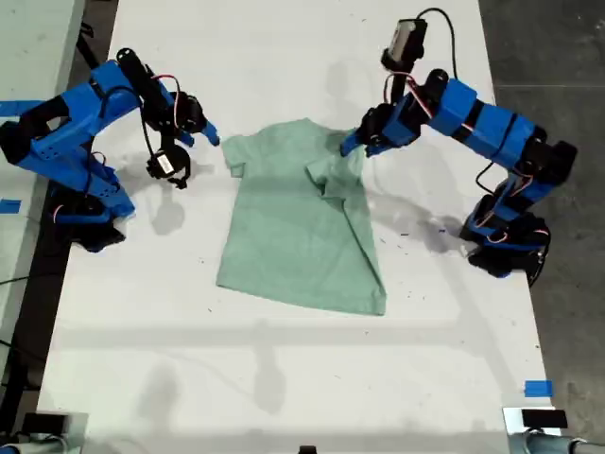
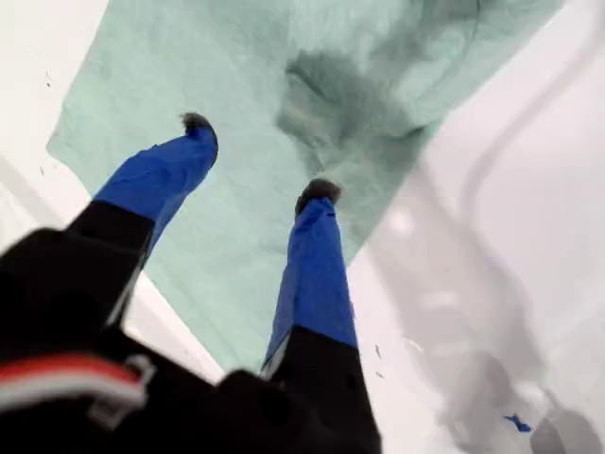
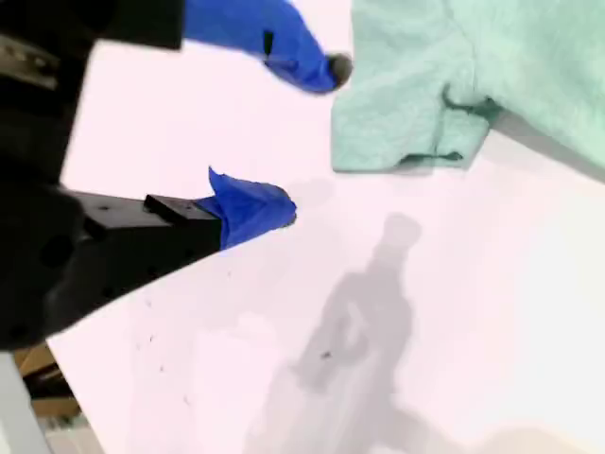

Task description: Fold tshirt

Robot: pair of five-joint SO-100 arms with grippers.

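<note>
With the tshirt (image 1: 301,227) flat mid-table, one sleeve folded in, my first gripper (image 2: 255,156) hung wide open over that fold and my second gripper (image 3: 293,132) open beside the flat sleeve; a careless descent risked dragging the fold loose.

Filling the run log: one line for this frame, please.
tshirt: one side folded inward, other sleeve flat | my first gripper: open above tshirt | my second gripper: open, beside flat sleeve, holding nothing | table: white
</note>
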